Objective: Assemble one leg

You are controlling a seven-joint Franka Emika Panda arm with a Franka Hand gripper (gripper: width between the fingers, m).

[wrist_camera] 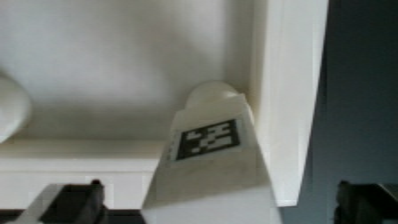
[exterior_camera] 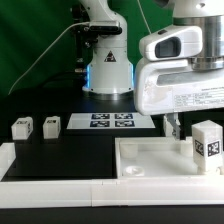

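Note:
A white leg [exterior_camera: 207, 142] with a black-and-white tag stands upright at the right end of the large flat white square part [exterior_camera: 150, 160]. My gripper [exterior_camera: 186, 130] hangs just above and beside it, with one dark finger [exterior_camera: 172, 128] showing. In the wrist view the leg [wrist_camera: 210, 150] rises between my two fingers [wrist_camera: 71, 202], with a gap on each side. The gripper [wrist_camera: 217, 208] is open and holds nothing. The flat part [wrist_camera: 125, 70] lies behind the leg, with a round socket [wrist_camera: 9, 105] at one edge.
Two more white legs [exterior_camera: 22, 128] [exterior_camera: 51, 126] lie on the black table at the exterior view's left. The marker board [exterior_camera: 112, 121] lies in front of the robot base [exterior_camera: 108, 70]. A white raised border [exterior_camera: 60, 165] runs along the front.

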